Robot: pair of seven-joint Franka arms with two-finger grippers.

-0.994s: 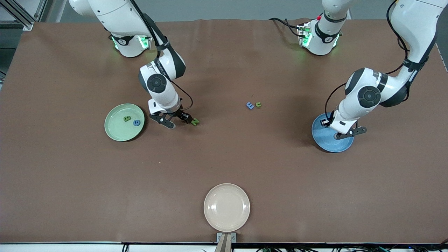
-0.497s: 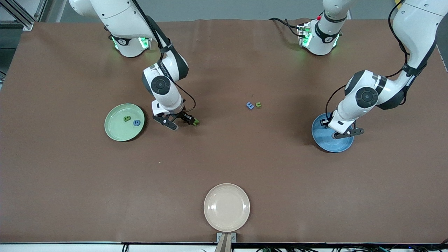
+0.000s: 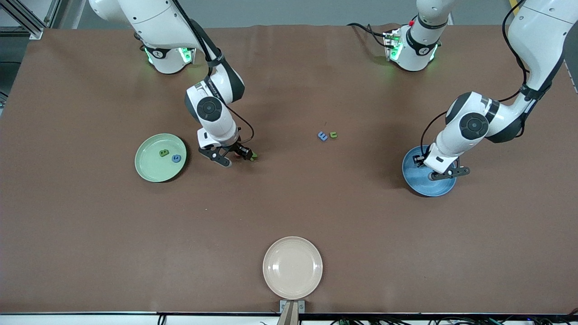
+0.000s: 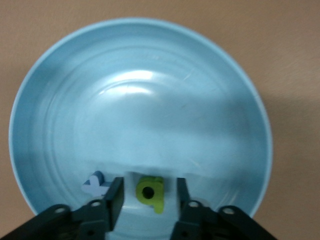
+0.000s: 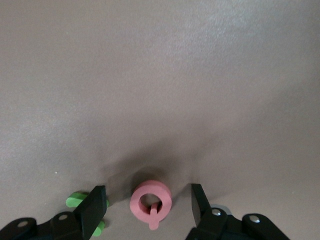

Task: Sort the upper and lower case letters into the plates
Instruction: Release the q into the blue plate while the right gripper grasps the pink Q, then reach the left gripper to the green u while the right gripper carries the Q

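Front view: right gripper [image 3: 233, 155] is sitting low over the brown table [image 3: 289, 212] beside the pale green plate [image 3: 149, 169], which is carrying a green letter [image 3: 164, 153] and a blue letter [image 3: 176, 158]. A green N [image 3: 254, 156] is lying at its fingertips. Left gripper [image 3: 445, 173] is hanging over the blue plate [image 3: 417, 183]. A blue letter piece [image 3: 322, 136] and a green letter piece [image 3: 333, 134] are lying mid-table, close together. Cream plate [image 3: 292, 267] is sitting nearest the camera.

Left wrist view: fingers are standing apart, straddling a green lowercase letter [image 4: 151, 193] lying loose in the blue plate [image 4: 140, 100]; a pale blue x [image 4: 96, 183] is lying beside it.

Right wrist view: fingers are standing apart around a pink Q [image 5: 150, 202] on the table, not gripping it
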